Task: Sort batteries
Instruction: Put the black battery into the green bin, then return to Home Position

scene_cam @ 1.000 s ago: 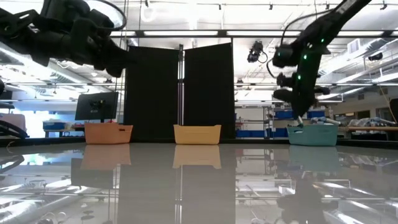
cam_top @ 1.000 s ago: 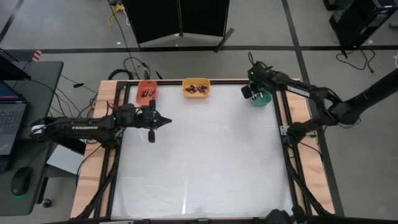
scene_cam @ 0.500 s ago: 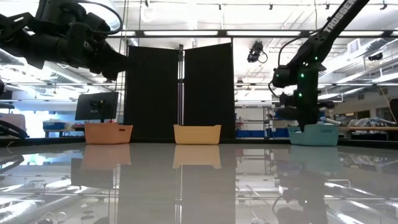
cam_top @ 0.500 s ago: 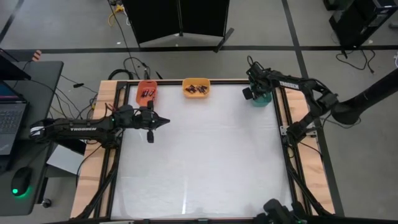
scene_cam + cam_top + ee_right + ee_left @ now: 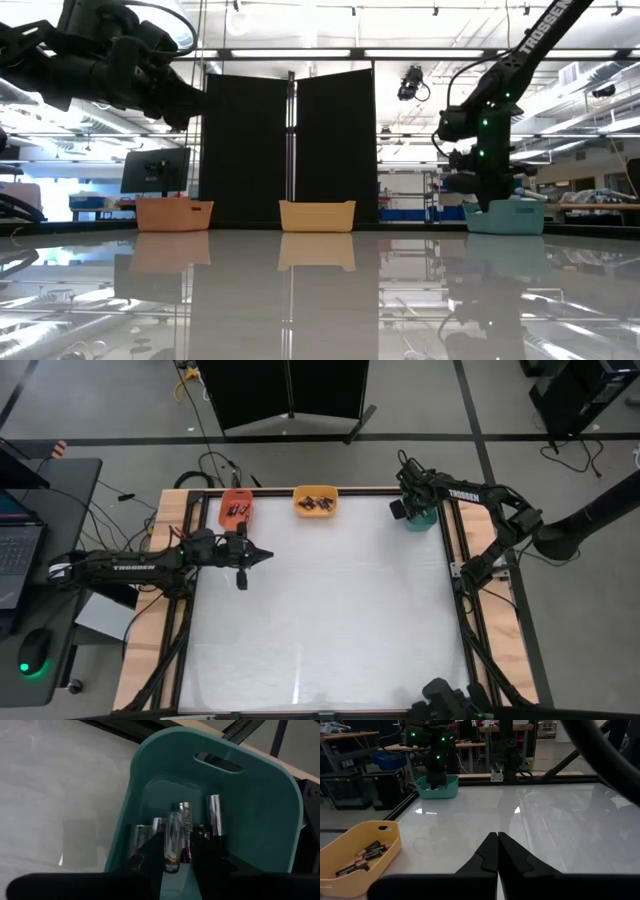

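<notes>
Right gripper [image 5: 177, 852]: poised over the teal bin [image 5: 260, 815] at the table's far right corner; fingers part open, one silvery battery [image 5: 173, 837] between them — whether gripped or already let go, I cannot tell.
Left gripper [image 5: 497, 851]: fingers closed together, empty, hovering above the table [image 5: 330, 610] near its left edge.
Batteries, sorted: silvery ones in the teal bin; dark ones in the yellow bin [image 5: 387, 837] and the orange bin [image 5: 236, 507].
Loose stock on the table: none seen.
Risk: the battery could snag between the fingers and lift out again, or strike the bin wall and bounce out — a withdrawal begun too early would cause it.
</notes>
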Tool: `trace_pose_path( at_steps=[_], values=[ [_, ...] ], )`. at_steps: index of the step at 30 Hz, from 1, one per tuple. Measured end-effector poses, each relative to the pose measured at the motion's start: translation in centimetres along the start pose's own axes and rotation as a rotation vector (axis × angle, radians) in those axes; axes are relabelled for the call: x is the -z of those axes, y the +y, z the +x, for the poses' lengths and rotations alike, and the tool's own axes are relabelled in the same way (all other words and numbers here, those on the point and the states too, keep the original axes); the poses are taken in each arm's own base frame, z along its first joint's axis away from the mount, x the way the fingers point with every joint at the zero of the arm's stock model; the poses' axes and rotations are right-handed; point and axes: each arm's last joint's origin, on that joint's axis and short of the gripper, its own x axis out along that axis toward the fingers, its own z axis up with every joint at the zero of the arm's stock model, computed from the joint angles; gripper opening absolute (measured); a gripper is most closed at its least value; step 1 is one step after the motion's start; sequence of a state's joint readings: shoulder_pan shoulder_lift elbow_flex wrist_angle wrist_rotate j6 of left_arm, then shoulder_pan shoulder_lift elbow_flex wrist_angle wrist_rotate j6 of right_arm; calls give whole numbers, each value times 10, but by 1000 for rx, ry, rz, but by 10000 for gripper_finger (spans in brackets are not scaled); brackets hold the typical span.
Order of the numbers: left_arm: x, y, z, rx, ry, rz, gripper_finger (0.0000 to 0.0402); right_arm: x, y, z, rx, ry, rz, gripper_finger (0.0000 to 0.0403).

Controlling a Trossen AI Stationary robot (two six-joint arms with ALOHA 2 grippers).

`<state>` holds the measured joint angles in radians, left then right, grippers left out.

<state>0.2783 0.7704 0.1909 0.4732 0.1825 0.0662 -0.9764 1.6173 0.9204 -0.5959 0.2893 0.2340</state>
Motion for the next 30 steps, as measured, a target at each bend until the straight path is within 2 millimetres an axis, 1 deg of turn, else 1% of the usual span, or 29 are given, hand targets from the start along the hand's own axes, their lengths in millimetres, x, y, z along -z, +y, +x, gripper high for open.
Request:
trace_pose_path(
  at_steps=[9, 13, 16, 21, 23, 27, 30],
  values=[
    [0, 0, 0, 3, 1, -3, 7, -2, -1, -1, 50, -17, 0, 112],
    [0, 0, 0, 3, 0, -6, 7, -5, -1, -5, 53, -12, -36, 113],
    [0, 0, 0, 3, 0, -8, 7, -8, 4, -10, 48, -25, -91, 91],
    [0, 0, 0, 2, 0, -10, 7, -11, 11, -12, 16, -73, -121, 15],
    [0, 0, 0, 2, 0, -10, 7, -13, 11, -12, 13, -88, -114, 11],
    [0, 0, 0, 2, 0, -10, 7, -14, 9, -11, -6, -86, -102, 25],
    [0, 0, 0, 2, 0, -10, 7, -13, 11, -13, -13, -90, -135, 12]
  ],
)
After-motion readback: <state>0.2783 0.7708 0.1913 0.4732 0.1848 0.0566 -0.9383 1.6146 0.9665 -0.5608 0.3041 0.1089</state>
